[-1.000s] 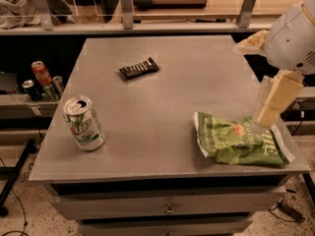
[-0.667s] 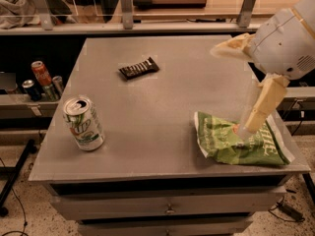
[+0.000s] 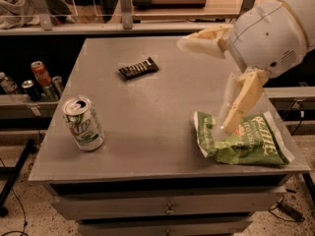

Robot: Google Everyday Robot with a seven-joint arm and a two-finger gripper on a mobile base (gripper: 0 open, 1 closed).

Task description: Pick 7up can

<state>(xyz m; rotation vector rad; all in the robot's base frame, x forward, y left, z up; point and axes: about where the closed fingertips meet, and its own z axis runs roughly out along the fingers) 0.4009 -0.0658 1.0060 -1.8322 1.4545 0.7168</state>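
The 7up can (image 3: 83, 123) stands upright near the front left corner of the grey table (image 3: 147, 112). It is white-silver with a green logo and a shiny top with a pull tab. My gripper (image 3: 202, 86) hangs over the right half of the table, well to the right of the can and apart from it. It is open and empty. One cream finger (image 3: 204, 39) points left; the other (image 3: 241, 102) slants down over a green bag.
A green chip bag (image 3: 246, 144) lies at the front right, under my lower finger. A dark snack bar (image 3: 139, 69) lies at the back middle. Several cans, one red (image 3: 40, 75), stand on a low shelf left of the table.
My arm has swung left from the table's right edge to over its right half. The can, bag and bar have not moved.
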